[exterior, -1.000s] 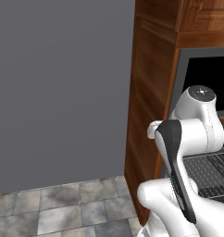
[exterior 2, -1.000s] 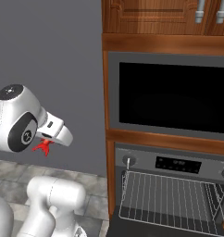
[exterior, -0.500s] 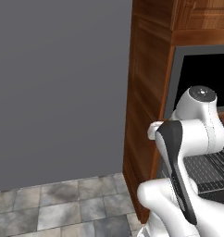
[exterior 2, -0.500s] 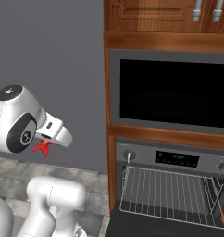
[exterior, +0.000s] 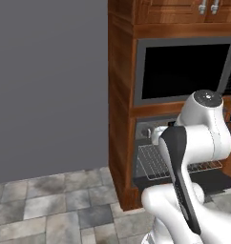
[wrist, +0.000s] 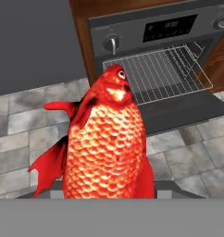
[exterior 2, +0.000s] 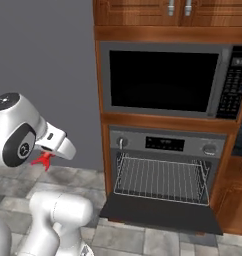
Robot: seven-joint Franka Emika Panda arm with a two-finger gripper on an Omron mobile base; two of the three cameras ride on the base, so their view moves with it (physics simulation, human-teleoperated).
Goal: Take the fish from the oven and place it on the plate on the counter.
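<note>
An orange-red fish (wrist: pixel 107 139) hangs in my gripper, head up and fins spread, in the hand view. Its scaly body hides the fingertips. In the right base view my gripper (exterior 2: pixel 52 151) sits at the left, well left of the oven, shut on the fish (exterior 2: pixel 43 160), whose red fin pokes out below the hand. The steel oven (exterior 2: pixel 165 145) stands open, its door (exterior 2: pixel 158 212) folded down and a wire rack (exterior 2: pixel 160 177) bare inside. The oven (wrist: pixel 169 28) also lies beyond the fish. The plate is out of view, but a sliver of the counter shows at the right edge of the right base view.
A black-windowed microwave (exterior 2: pixel 163 80) with a keypad sits above the oven in a wooden cabinet column (exterior: pixel 120 95). A plain grey wall (exterior: pixel 50 86) runs to the left of it. Grey stone floor tiles (wrist: pixel 21 125) spread below the hand.
The whole scene has slid leftward in both base views, so the base has moved. The arm holds the same pose on the base, with the fish still gripped.
</note>
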